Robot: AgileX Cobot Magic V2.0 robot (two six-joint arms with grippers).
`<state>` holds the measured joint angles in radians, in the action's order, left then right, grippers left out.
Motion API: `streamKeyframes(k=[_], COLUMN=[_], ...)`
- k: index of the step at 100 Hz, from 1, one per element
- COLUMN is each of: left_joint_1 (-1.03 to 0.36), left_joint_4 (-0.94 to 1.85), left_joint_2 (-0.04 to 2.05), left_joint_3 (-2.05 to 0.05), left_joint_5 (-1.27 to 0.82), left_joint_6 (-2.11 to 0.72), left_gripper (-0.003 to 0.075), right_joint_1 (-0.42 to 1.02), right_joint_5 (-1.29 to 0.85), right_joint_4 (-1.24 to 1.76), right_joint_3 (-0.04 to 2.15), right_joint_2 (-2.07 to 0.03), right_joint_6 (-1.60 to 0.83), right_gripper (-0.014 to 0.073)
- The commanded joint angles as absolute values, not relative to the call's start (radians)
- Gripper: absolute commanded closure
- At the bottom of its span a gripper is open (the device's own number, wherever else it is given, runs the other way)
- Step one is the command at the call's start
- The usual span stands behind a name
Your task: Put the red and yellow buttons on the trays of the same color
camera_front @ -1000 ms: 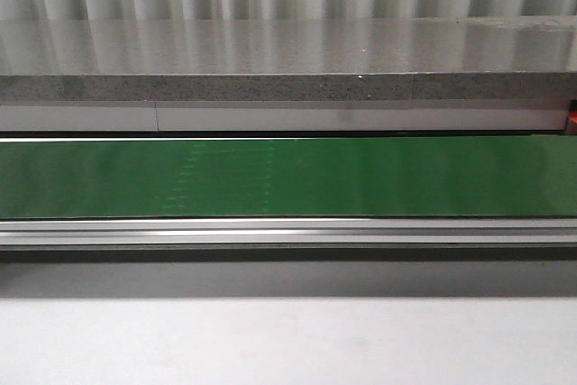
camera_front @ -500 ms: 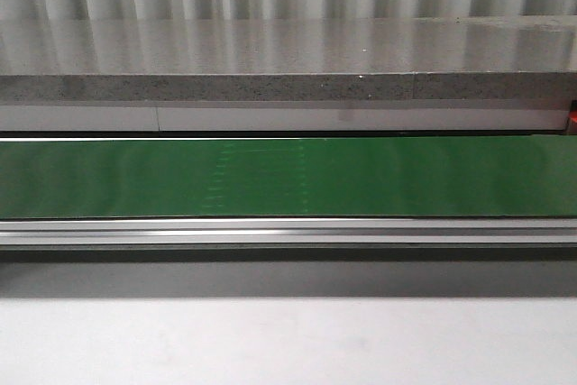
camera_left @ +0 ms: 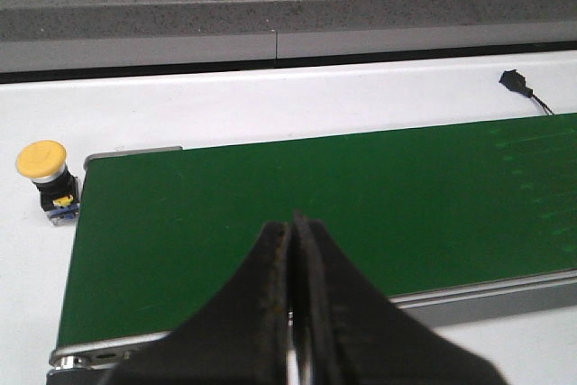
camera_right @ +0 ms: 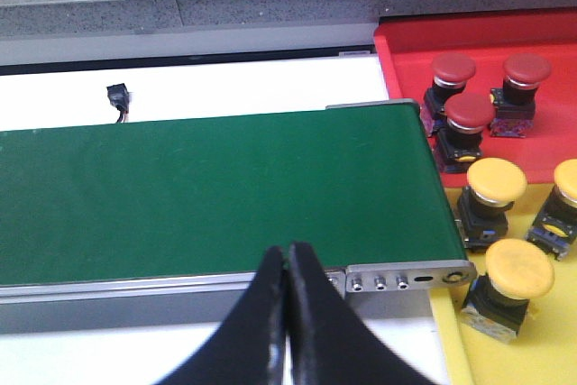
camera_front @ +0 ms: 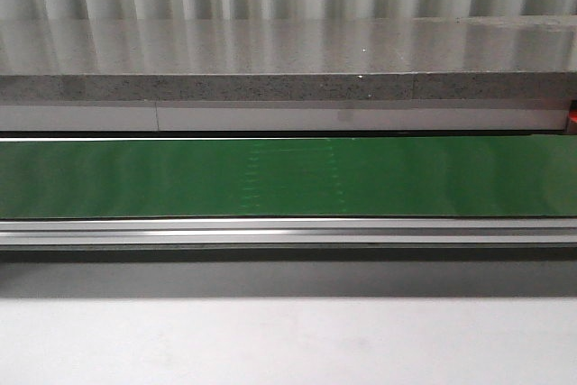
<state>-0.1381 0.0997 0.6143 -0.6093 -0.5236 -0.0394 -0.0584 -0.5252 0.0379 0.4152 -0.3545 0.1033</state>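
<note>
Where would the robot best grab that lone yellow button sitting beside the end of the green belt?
Probably from above, fingers closing on the black body under the cap. The yellow button stands upright, its domed cap wider than the body, with bare table around it beside the green belt.

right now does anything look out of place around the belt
One yellow button stands alone on the white table just off the end of the green belt, not on a tray. The other buttons sit on the red tray and yellow tray.
</note>
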Motion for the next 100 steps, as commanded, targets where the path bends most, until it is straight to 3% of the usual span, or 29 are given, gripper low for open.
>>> streamKeyframes(k=[1,27,36,43,60,67,100], left_joint_1=[-0.146,-0.045,0.021,0.075,0.208,0.259,0.449], left_joint_4=[0.082,0.070,0.070,0.070,0.069,0.080,0.107], left_joint_2=[0.627,0.762,0.814,0.849,0.918,0.946,1.165], left_joint_3=[-0.643,-0.763,-0.804,-0.828,-0.847,-0.855,-0.980], left_joint_5=[-0.433,-0.511,-0.565,-0.586,-0.596,-0.626,-0.951], left_joint_6=[-0.041,-0.007,-0.007,-0.007,-0.007,-0.007,0.046], left_gripper=[0.0740,0.0737,0.0699,0.0615,0.0258,0.0171,0.0195], right_joint_1=[-0.056,-0.056,-0.056,-0.056,-0.056,-0.056,-0.056], right_joint_5=[-0.457,-0.457,-0.457,-0.457,-0.458,-0.458,-0.458], right_joint_4=[0.027,0.027,0.027,0.027,0.027,0.027,0.027], right_joint_3=[0.441,0.441,0.441,0.441,0.441,0.441,0.441], right_joint_2=[-0.361,-0.361,-0.361,-0.361,-0.361,-0.361,-0.361], right_joint_6=[0.102,0.102,0.102,0.102,0.102,0.102,0.102], right_gripper=[0.0661,0.0661,0.0661,0.0661,0.0661,0.0661,0.0661])
